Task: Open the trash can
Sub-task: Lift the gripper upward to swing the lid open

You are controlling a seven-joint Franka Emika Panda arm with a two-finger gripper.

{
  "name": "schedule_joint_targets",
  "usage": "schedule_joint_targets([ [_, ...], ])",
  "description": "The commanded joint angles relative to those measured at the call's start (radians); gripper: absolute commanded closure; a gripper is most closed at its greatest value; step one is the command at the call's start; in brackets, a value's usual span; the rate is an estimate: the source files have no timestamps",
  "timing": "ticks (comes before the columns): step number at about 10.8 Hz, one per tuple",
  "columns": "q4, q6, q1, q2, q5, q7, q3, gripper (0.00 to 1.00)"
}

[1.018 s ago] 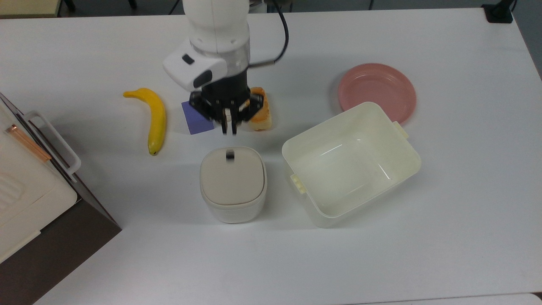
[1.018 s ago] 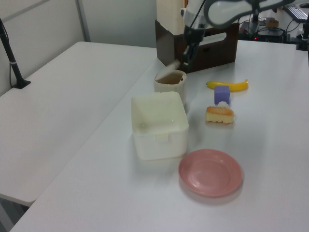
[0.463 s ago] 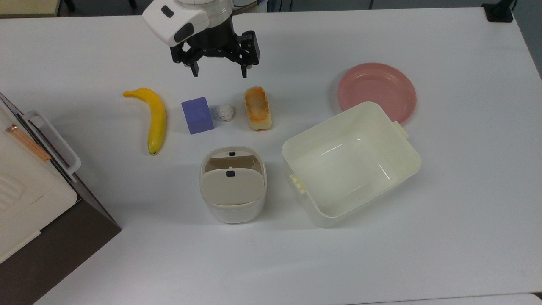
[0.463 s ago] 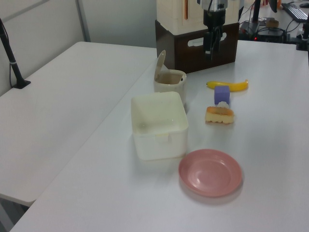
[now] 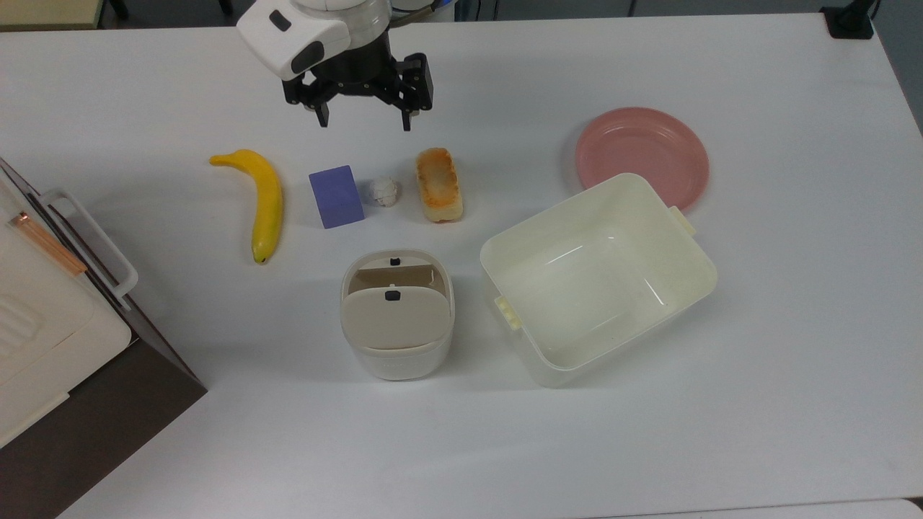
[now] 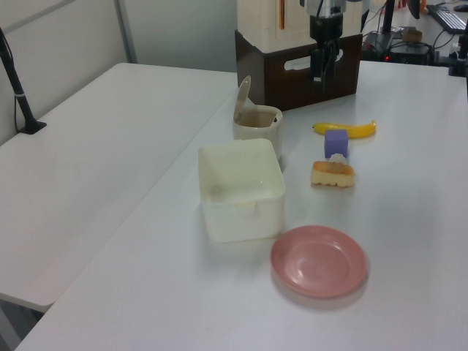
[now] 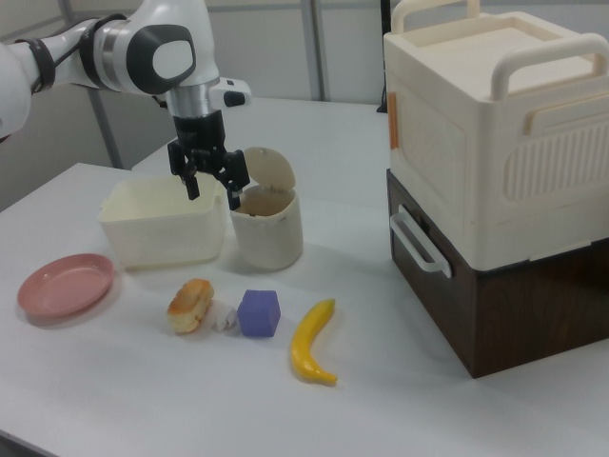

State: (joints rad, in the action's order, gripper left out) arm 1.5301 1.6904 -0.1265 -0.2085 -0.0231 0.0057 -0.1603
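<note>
the arm enters from the top view's upper edge, its white wrist housing angled toward the top view's left. the gripper point(image 5: 362, 121) points downward, raised above the surface, holding nothing. the two fingers point(image 5: 321, 115) are spread wide apart. in the right view the gripper point(image 7: 210, 188) hangs vertically below the white forearm.

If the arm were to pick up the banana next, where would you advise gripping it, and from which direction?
I would grip the banana at its thick middle, coming straight down. It lies flat and free on the table, so the open hand would likely fit best with its fingers closing across the narrow width, clear of the purple block beside it.
</note>
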Motion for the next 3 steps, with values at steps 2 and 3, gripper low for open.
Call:
schedule_joint_targets([
  [2, 0.051, -0.048, -0.007, 0.086, 0.028, 0.062, -0.002, 0.0],
  [3, 0.051, -0.049, -0.004, 0.087, 0.032, 0.062, -0.002, 0.0],
])
